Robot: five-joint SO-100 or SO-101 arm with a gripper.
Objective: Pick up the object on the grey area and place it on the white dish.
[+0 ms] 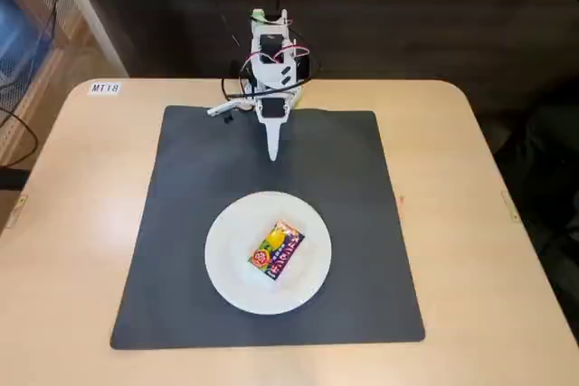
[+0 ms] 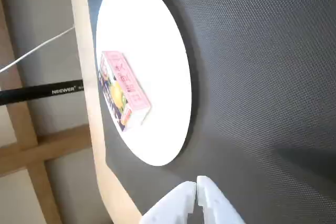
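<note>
Nearest us on the wooden table (image 1: pixel 72 223), the dark mat (image 1: pixel 181 187) carries the white plate (image 1: pixel 231 282), and there's the little orange-and-yellow packet (image 1: pixel 276 249) lying flat on it, slightly right of centre in the fixed view. Further back the arm is tucked up over the mat's far edge, gripper (image 1: pixel 273 153) pointing down, fingers pressed together, holding nothing.

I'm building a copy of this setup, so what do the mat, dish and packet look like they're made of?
The mat: dark grey, matte, with a fine woven-looking grain in the wrist view, probably rubber or fabric-faced foam. The dish: plain white, smooth, shallow-rimmed, either ceramic or plastic; I can't tell which. The packet: boxy, printed, likely thin card or wrapped paper.
</note>
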